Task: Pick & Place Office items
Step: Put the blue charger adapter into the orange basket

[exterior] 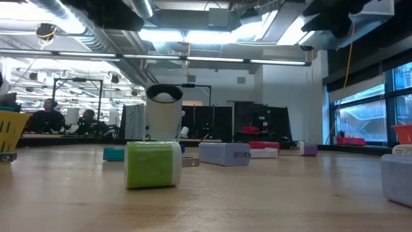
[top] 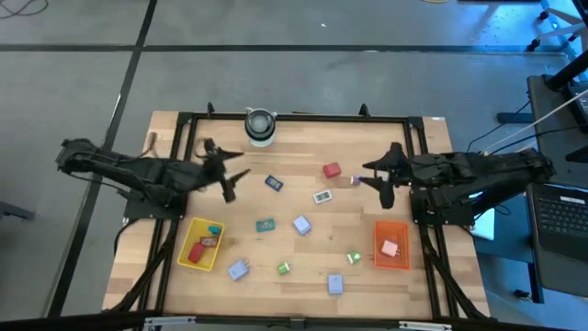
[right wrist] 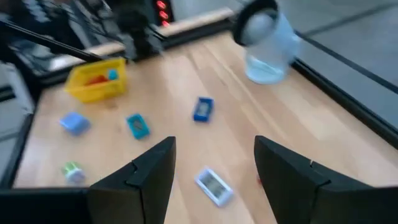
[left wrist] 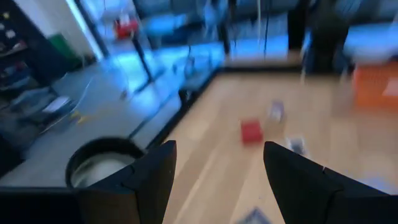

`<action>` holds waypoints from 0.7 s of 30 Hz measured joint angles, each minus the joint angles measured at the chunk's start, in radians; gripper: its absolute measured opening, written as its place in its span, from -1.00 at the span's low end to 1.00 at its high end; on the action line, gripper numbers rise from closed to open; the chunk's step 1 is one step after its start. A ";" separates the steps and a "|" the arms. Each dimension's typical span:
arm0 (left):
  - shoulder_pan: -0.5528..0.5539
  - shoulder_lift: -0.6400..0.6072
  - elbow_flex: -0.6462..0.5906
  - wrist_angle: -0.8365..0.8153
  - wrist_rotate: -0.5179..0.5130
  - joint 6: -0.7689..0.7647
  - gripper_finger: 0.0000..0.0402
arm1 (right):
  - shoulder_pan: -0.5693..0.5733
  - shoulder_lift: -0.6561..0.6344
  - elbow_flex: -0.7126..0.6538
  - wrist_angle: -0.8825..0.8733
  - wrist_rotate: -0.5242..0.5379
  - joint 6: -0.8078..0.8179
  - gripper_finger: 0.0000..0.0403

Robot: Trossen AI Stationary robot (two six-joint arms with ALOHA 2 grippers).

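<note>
My left gripper (top: pixel 230 177) hangs partly open and empty at centre-left of the high view, my right gripper (top: pixel 380 179) likewise at centre-right. Small coloured office items (top: pixel 301 224) lie scattered mid-table, probably waiting for sorting; a few already sit in the yellow plastic tray (top: pixel 186 259) and orange plastic tray (top: pixel 391 261). Plenty of bare wooden table (top: pixel 294 165) between them, black frame rail (top: pixel 331 117) well clear.

I see a light wooden table (top: pixel 303 198) in a black frame. On it: grey-white cylinder (top: pixel 260 126) at 12 o'clock; yellow tray (top: pixel 188 260) at 8; orange tray (top: pixel 390 260) at 4; small office items (top: pixel 301 224) scattered about centre, a red block (top: pixel 332 170) toward 1.
</note>
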 joint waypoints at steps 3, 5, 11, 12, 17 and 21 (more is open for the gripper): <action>0.098 -0.136 -0.144 0.245 0.180 0.046 0.18 | -0.016 0.000 0.035 -0.092 0.003 0.032 0.09; 0.168 -0.208 -0.217 0.362 0.324 0.068 0.18 | -0.025 0.000 0.040 -0.097 -0.002 0.043 0.09; 0.372 -0.293 -0.281 0.372 0.528 0.028 0.18 | -0.069 0.032 0.040 -0.153 0.022 0.113 0.09; 0.399 -0.291 -0.282 0.370 0.548 0.009 0.18 | -0.083 0.044 0.040 -0.176 0.041 0.154 0.09; 0.509 -0.267 -0.282 0.349 0.576 -0.059 0.18 | -0.171 0.133 0.040 -0.262 0.037 0.204 0.09; 0.572 -0.255 -0.282 0.316 0.570 -0.103 0.18 | -0.233 0.207 0.040 -0.255 -0.057 0.207 0.09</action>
